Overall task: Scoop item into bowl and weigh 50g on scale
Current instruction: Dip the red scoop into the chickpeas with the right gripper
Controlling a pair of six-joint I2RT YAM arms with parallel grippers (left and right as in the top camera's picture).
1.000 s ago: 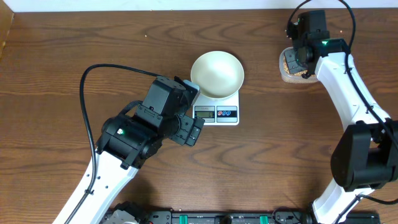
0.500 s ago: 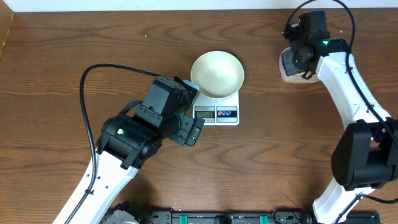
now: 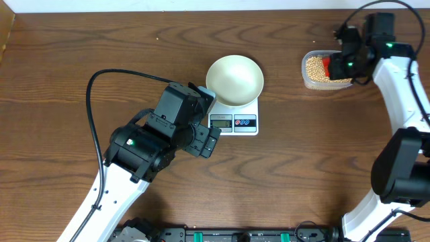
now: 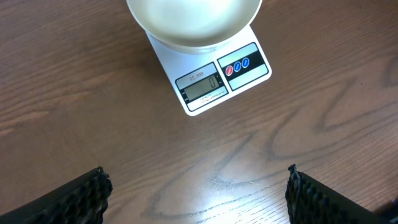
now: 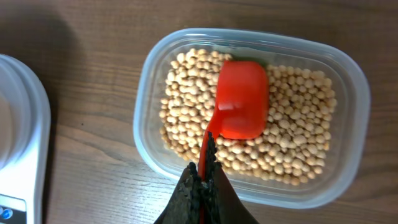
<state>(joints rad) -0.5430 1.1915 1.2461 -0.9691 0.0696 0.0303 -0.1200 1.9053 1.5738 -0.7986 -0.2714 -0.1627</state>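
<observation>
**Scoop down in the beans, bowl empty on the scale**

At the left of my bench [image 3: 54,67], the left arm [image 3: 134,151] hangs just in front of the scale [image 3: 235,123]. The left jaws are spread wide with nothing between them. That arm's wrist camera shows its black fingertips [image 4: 87,193] at the bottom corners of the frame, with bare wood between.

The white scale sits mid-bench, its grey display and red and blue buttons facing that arm. The reading is 0. The cream bowl [image 3: 234,79] stands on the scale's platform, overhanging the far edge, and looks empty.

Well apart to the right is the clear tub [image 5: 354,93]. Its floor is covered with the beans [image 5: 292,130], which are small, round, tan-yellow and lying loose. The right arm [image 3: 396,81] reaches over it. The right jaws are clamped on the handle of a red scoop [image 5: 242,99], whose cup rests among the beans near the tub's middle. The cup shows only plain red, so I cannot say it has picked anything up.

I read this as the first scooping step, with nothing in the bowl yet. The next move, as I judge it, calls for digging the cup under the beans and lifting it level. I would then carry it left to the bowl and tip gently, because round beans roll and bounce.
</observation>
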